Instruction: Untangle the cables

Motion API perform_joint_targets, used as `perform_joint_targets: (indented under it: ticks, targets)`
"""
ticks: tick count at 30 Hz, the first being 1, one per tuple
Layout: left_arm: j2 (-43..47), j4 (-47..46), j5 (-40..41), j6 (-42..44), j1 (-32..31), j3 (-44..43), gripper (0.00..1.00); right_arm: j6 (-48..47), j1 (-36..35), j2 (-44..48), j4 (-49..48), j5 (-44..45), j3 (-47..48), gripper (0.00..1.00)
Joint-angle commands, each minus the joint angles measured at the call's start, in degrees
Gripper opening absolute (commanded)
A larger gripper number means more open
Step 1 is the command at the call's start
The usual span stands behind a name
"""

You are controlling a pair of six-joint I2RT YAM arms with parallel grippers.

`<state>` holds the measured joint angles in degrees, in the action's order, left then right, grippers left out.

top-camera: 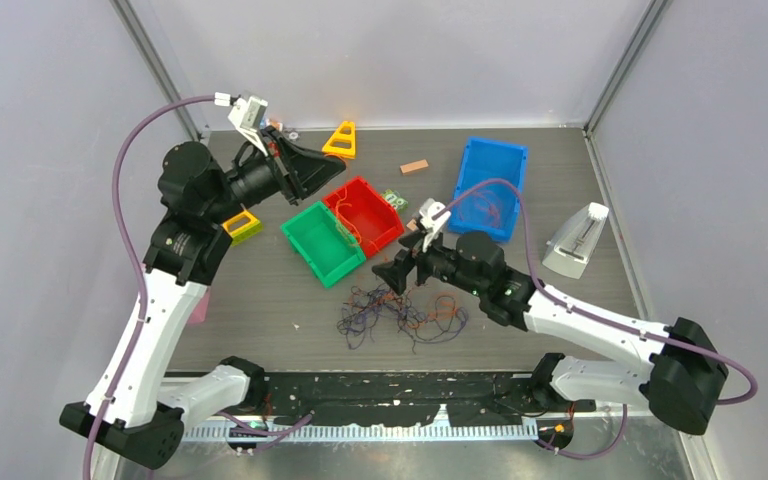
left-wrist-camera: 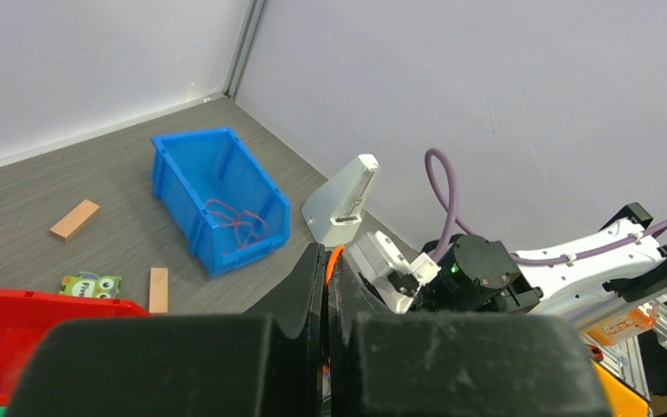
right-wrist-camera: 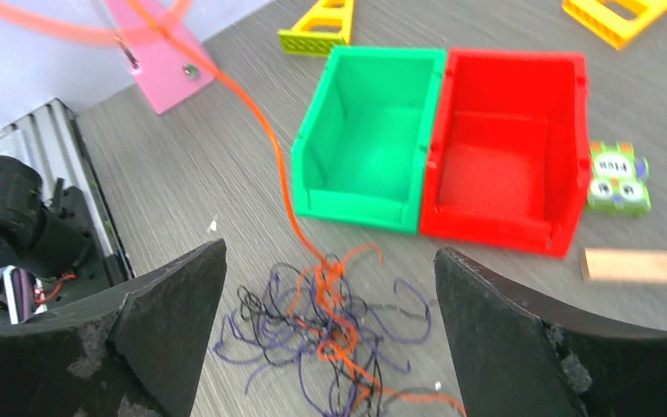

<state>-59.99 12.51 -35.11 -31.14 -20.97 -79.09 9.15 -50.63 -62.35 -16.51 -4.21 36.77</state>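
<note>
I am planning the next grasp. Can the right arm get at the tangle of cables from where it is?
Probably yes: the right gripper hangs open over the tangle of cables, and nothing lies between them.

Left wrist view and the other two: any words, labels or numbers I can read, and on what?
None reads clearly.
Green cartoon card: short word near its top edge, too blurred to read in either wrist view.
White wedge-shaped device: fine marks down its face, too small to read.
</note>
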Motion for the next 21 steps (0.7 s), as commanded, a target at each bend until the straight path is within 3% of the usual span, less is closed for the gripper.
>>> perform_joint_targets:
  ticks: [1,7,13,21]
  targets:
    - [1.10,-2.77,-1.49,-0.36,0.05,0.77,0.00,-4.37,-0.15,-4.12,-2.82,-7.60,7.95,0.95]
    - [1.04,-2.43,-1.43,-0.45,-0.03,0.58,0.00,-6.22,-0.20,-6.21,-1.89,-8.61,15.10,0.97]
    - [1.08,-2.32,-1.01,0.32,-0.03,1.74,0.00,-11.73,-0.17,-4.73,9.25,-11.26,20.80,1.00]
    - [0.60,-2.51,-1.86,0.09,-0.12,2.45,0.00,-14.35,-0.17,-5.79,14.53,-16.45,26.94,1.00]
